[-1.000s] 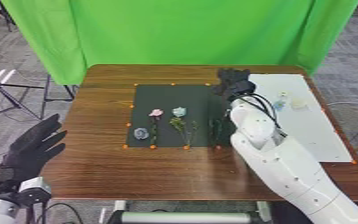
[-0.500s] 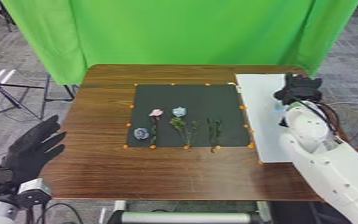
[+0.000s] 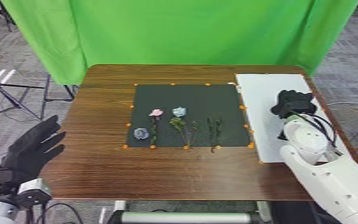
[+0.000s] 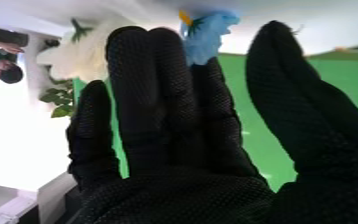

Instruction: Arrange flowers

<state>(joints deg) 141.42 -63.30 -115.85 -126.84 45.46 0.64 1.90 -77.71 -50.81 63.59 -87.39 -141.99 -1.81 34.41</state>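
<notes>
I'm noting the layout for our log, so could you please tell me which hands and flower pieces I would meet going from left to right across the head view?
Left hand, grey-blue flower, pink flower, light blue flower, bare green stems, right hand.

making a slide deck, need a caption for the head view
Right robot hand over the white board, flowers and greenery on the dark mat.

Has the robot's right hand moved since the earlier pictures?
Yes: the right hand went right, from the dark mat at its far corner to over the white board.
</notes>
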